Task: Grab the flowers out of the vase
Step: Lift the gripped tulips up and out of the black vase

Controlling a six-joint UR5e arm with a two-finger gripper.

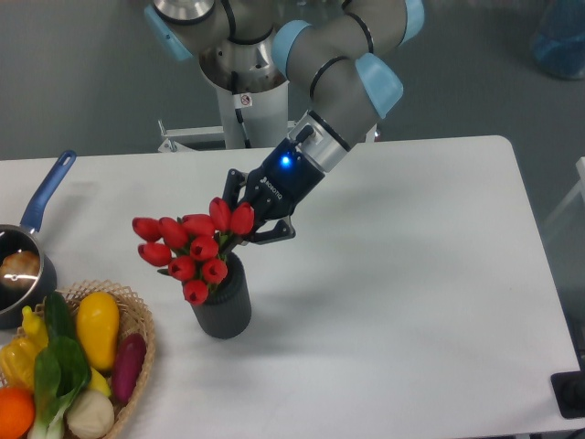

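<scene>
Table [411, 274]: white, carries the basket, the saucepan and the vase with the flowers.
Arm [343, 69]: grey with pale blue joint caps, reaches down from behind the vase toward the upper right of it.
Basket [137, 320]: wicker, left of the vase at the table's front edge, holds mixed vegetables.
Saucepan [23, 265]: blue handle, far left of the vase, cut off by the frame edge.
Vase [222, 306]: dark grey cup, upright on the table, reference point for this list.
Flowers [192, 247]: red tulip bunch, tilted to the left, buds spread above and left of the vase rim; the lower stems are at the vase mouth, and whether they are inside it cannot be told.
Gripper [249, 224]: black, blue light lit on the wrist, just above the right part of the vase rim; fingers closed around the right side of the bunch, with two buds directly in front of them.
</scene>
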